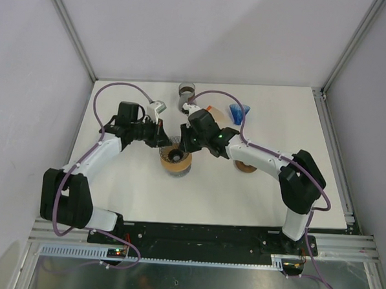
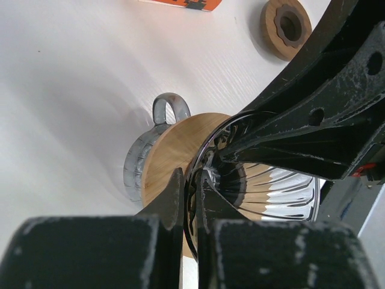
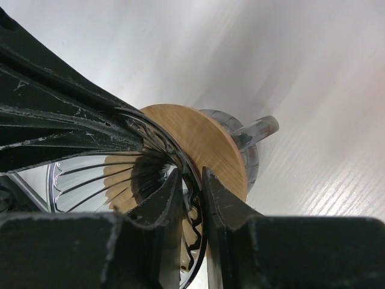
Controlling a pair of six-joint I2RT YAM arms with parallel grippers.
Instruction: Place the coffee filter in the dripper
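The dripper (image 1: pixel 175 158), a ribbed glass cone in a round wooden collar with a clear handle, stands at the table's middle. My left gripper (image 1: pixel 164 142) comes at it from the left, my right gripper (image 1: pixel 185 144) from the right. In the left wrist view my left gripper (image 2: pixel 191 180) is shut on the dripper's (image 2: pixel 168 156) thin rim. In the right wrist view my right gripper (image 3: pixel 191 180) pinches the rim of the dripper (image 3: pixel 204 141) the same way. No paper filter shows inside the cone. A blue ribbed cone-shaped thing (image 1: pixel 238 112) lies at the back right; I cannot tell whether it is the filter.
A wooden ring (image 1: pixel 245 165) lies right of the dripper under the right arm, also in the left wrist view (image 2: pixel 286 27). A grey cylinder (image 1: pixel 186 90) and an orange-and-white item (image 1: pixel 208 109) sit at the back. White walls and metal posts enclose the table.
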